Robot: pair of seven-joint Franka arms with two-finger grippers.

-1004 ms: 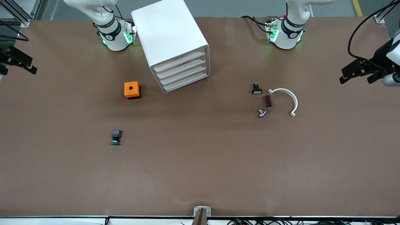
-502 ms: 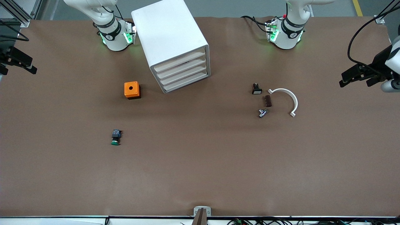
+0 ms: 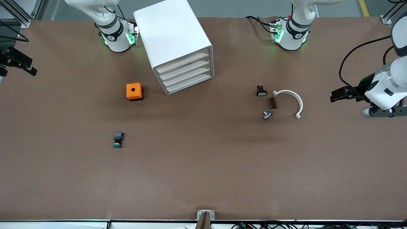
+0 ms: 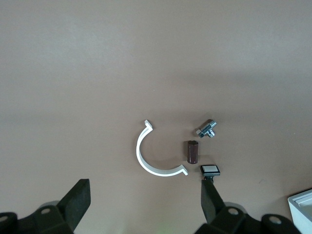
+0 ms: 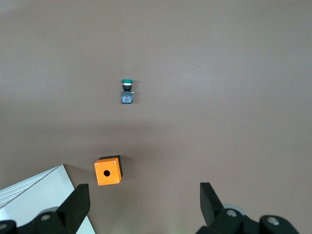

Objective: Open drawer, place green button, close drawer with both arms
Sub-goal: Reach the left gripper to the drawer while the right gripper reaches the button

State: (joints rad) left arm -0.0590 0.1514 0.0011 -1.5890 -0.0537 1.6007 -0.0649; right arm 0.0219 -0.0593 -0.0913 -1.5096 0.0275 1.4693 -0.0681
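My right gripper (image 3: 19,62) waits spread wide over the table edge; the button (image 3: 117,140) lies nearer the camera than the orange box (image 3: 134,91) and cabinet (image 3: 178,47) (all drawers shut). My left gripper (image 3: 341,94), spread and empty, should square up to one drawer front before pulling.

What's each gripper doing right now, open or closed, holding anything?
Left gripper: open, empty, up over the left arm's end of the table.
Right gripper: open, empty, up over the right arm's end of the table.
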